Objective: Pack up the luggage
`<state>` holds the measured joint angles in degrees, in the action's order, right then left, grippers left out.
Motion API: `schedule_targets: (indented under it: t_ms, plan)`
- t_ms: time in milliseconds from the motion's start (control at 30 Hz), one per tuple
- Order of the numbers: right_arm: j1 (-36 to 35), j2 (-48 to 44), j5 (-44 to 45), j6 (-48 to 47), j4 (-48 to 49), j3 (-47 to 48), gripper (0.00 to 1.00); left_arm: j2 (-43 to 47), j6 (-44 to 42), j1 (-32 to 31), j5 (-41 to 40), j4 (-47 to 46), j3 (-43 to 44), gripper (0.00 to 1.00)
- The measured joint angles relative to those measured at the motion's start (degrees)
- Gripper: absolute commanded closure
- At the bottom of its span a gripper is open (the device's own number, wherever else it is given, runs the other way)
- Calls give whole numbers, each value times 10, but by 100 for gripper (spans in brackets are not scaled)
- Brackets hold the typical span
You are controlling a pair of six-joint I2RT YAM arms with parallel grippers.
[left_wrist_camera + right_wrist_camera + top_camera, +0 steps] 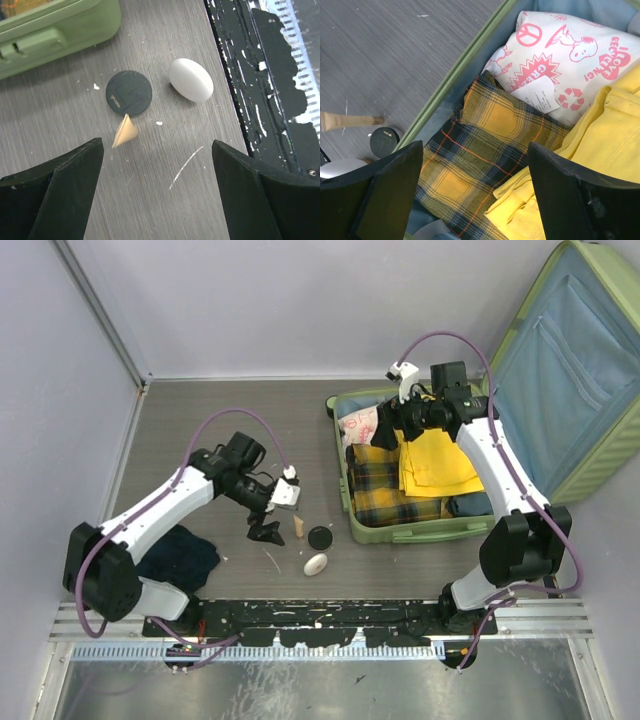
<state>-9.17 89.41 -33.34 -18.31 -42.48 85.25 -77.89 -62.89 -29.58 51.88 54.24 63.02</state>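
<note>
Both my hands were empty. The luggage (420,530) lay open toward 2 o'clock on the desk (230,420). Its lid leaned back against the wall, so the tray faced up for loading.

My right hand (475,147) hung over the tray's 10 o'clock corner, jaws spread wide and holding nothing. Below it was the yellow plaid cloth (480,155). A white cloth with pink recycling prints (555,55) was tucked in at 11 o'clock of that, and a plain yellow garment (600,150) lay at 2 o'clock. All three were flat against each other, which I judged left room on top.

My left hand (156,145) was wide too, pointed down at the loose toiletries near 6 o'clock on the desk, outside the luggage's near wall. In that wrist view a black round compact (128,93) sat at 11 o'clock. A white oval bar (190,80), soap perhaps, sat at 1 o'clock. A small tan tube (125,131) lay just beside the compact, nearest my left finger. Spread that far, my jaws could straddle any of them, and I reckoned the tube was the likeliest pick.

A dark blue garment (180,558) sat bunched at 8 o'clock by my left arm's base, not yet packed.
</note>
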Motion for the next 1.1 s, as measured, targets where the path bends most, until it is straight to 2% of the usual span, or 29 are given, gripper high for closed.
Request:
schedule_targets:
  t_ms: [33, 267, 400, 500, 567, 633, 700, 967, 1100]
  plan:
    - [0, -5, -1, 0, 0, -1, 11, -12, -11, -8, 0, -5, 0, 12]
    - [3, -50, -5, 8, 10, -26, 11, -89, -57, -34, -3, -19, 19, 34]
    - [10, -69, -5, 12, 14, -51, 11, -117, -77, -42, -7, -17, 42, 53]
    - [15, -80, -5, 17, 17, -68, 11, -129, -82, -44, -9, -13, 57, 72]
    - [19, -86, -5, 19, 17, -78, 11, -133, -80, -45, -13, -8, 66, 88]
    - [21, -91, -4, 20, 17, -84, 11, -134, -81, -45, -21, 0, 71, 96]
    - [23, -95, -4, 22, 17, -86, 11, -135, -81, -45, -26, 12, 74, 100]
    - [23, -111, -4, 27, 21, -99, 11, -137, -69, -45, -35, 88, 120, 100]
    - [28, -113, -5, 37, 27, -110, 11, -139, 1, -42, -34, 104, 195, 100]
